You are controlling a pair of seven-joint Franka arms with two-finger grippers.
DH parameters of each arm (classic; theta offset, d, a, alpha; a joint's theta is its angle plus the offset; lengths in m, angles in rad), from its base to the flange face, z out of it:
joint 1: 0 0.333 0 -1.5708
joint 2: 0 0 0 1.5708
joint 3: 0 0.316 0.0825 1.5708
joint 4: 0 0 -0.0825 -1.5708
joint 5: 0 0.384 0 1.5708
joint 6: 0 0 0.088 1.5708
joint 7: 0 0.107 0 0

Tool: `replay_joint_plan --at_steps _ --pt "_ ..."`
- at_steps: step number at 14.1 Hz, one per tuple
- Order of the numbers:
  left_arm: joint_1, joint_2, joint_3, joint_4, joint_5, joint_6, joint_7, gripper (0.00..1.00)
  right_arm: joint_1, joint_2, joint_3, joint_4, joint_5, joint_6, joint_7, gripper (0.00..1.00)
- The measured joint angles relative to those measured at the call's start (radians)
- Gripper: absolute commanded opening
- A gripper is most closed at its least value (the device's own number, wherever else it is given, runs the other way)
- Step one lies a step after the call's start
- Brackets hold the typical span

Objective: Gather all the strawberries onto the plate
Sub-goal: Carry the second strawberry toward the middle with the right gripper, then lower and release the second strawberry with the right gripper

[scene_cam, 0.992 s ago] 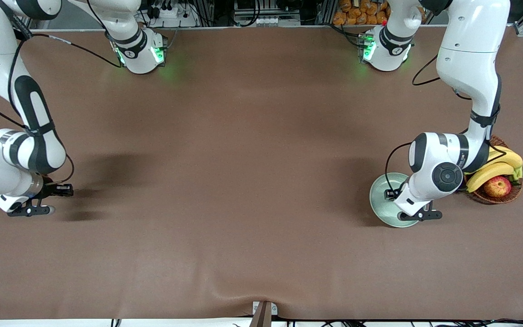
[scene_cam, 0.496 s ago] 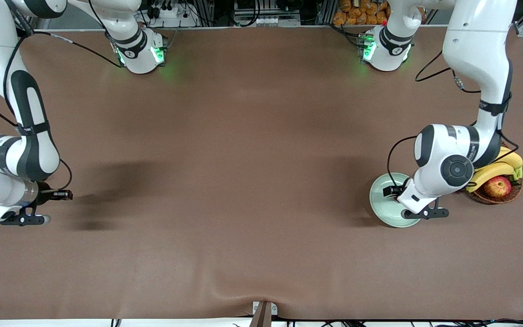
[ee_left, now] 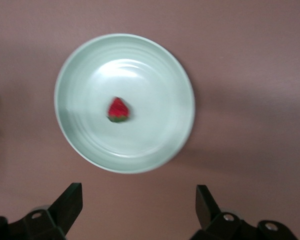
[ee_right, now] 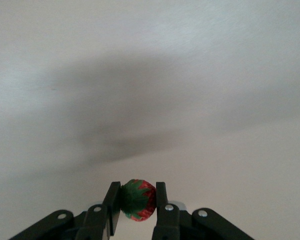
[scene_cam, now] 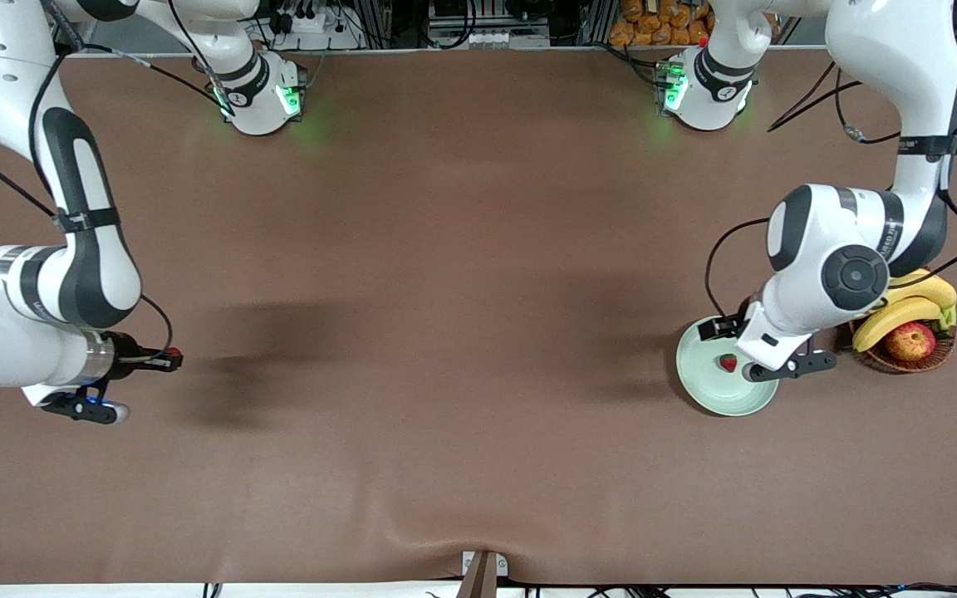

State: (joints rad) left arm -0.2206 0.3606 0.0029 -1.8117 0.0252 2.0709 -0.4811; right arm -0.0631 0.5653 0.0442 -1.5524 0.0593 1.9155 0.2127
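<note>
One strawberry [scene_cam: 728, 363] lies loose near the middle of the pale green plate [scene_cam: 709, 392], toward the left arm's end of the table. My left gripper [scene_cam: 757, 353] hangs above the plate's edge, open and holding nothing. The left wrist view shows that strawberry [ee_left: 118, 110] on the plate [ee_left: 155, 85], with the gripper [ee_left: 138, 202] clear of the rim. My right gripper [scene_cam: 164, 360] is over bare table at the right arm's end, shut on a second strawberry [scene_cam: 172, 353]. In the right wrist view that strawberry [ee_right: 137, 201] sits pinched between the fingers [ee_right: 161, 200].
A brown wicker basket [scene_cam: 894, 365] stands beside the plate, closer to the table's end, and holds bananas [scene_cam: 902, 311] and a red-yellow apple [scene_cam: 910, 340]. Brown cloth covers the table. A small bracket [scene_cam: 483, 569] sits at the table edge nearest the front camera.
My left gripper opened and rose off the plate, and a strawberry now lies there. My right arm lifted and shifted toward the table's middle, still gripping its strawberry.
</note>
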Motion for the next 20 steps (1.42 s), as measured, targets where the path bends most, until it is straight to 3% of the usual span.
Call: replay_joint_plan --at_steps 3,6,10,14,20 --pt "-0.004 -0.014 -0.069 0.029 0.000 -0.018 -0.205 1.00 0.027 -0.009 0.095 0.000 0.002 -0.009 0.228 0.11" --pt "-0.005 -0.016 -0.119 0.098 -0.012 -0.075 -0.345 1.00 0.086 -0.010 0.152 0.002 0.002 -0.005 0.427 0.11" --pt "-0.029 -0.006 -0.158 0.143 -0.042 -0.086 -0.464 1.00 0.166 -0.010 0.165 0.021 0.002 0.000 0.609 0.10" --pt "-0.089 0.067 -0.160 0.210 -0.044 -0.086 -0.585 1.00 0.266 -0.010 0.169 0.048 0.025 0.012 0.783 0.09" --pt "-0.123 0.151 -0.161 0.275 -0.044 -0.085 -0.641 1.00 0.408 0.014 0.169 0.048 0.035 0.146 1.015 0.09"
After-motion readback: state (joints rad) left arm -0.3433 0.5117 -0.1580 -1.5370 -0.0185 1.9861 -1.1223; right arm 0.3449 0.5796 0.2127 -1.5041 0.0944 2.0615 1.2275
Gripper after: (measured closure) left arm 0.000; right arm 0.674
